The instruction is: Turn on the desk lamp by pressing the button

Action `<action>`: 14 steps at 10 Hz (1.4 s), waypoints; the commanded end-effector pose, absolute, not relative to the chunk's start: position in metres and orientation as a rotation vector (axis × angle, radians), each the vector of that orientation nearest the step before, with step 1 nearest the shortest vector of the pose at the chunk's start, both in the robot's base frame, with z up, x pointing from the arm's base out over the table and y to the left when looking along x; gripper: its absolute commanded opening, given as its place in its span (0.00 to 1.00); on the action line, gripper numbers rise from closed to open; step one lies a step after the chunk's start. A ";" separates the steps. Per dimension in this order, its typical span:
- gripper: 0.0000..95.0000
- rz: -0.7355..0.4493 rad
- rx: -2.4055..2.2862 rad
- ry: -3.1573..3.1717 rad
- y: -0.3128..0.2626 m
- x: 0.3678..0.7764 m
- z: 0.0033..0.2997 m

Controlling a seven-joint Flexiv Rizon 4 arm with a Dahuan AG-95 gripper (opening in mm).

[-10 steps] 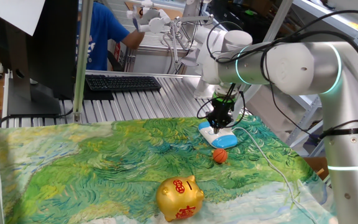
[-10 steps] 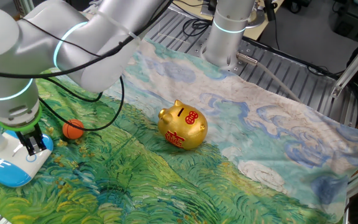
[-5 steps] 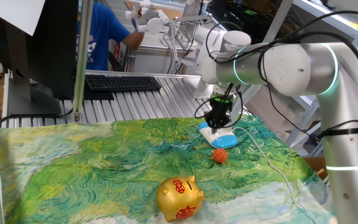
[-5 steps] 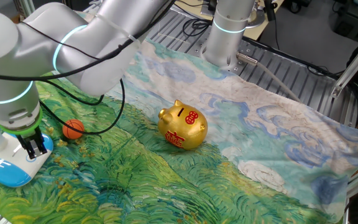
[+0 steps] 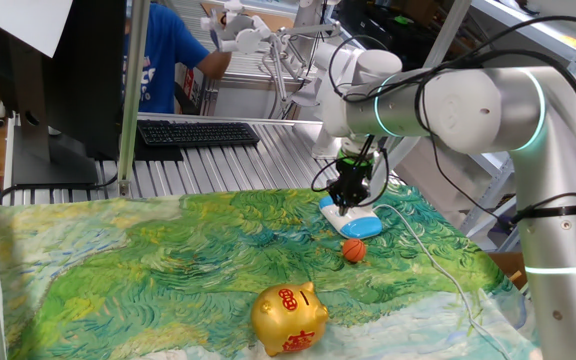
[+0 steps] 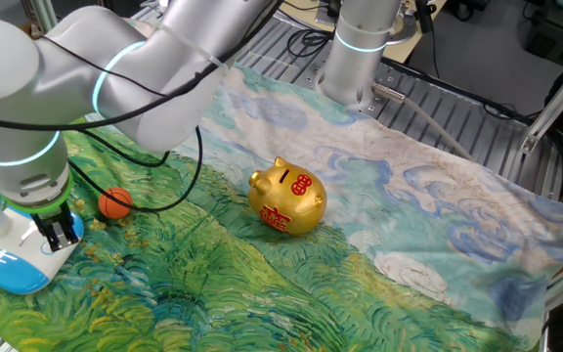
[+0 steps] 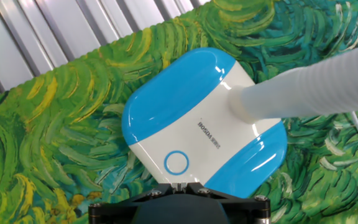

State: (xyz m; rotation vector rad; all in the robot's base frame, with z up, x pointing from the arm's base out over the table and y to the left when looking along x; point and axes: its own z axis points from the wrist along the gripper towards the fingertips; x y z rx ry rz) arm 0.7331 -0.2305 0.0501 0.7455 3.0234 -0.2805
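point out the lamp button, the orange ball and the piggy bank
lamp button (image 7: 176, 163), hand view, inside the blue ring on the white base
orange ball (image 5: 354, 250), one fixed view, its middle
piggy bank (image 6: 288, 201), the other fixed view, its gold side

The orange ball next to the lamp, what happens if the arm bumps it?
The orange ball is round and sits loose on the painted cloth, so it would probably roll. It looks small and likely light; cloth wrinkles may slow it.

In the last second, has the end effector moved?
Yes. The end effector has shifted slightly sideways above the desk lamp base, which stayed put.
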 end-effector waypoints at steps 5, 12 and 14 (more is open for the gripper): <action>0.00 -0.282 0.790 3.004 -0.217 0.738 0.040; 0.00 -0.401 0.747 2.944 -0.216 0.739 0.040; 0.00 -0.433 0.740 2.924 -0.216 0.739 0.040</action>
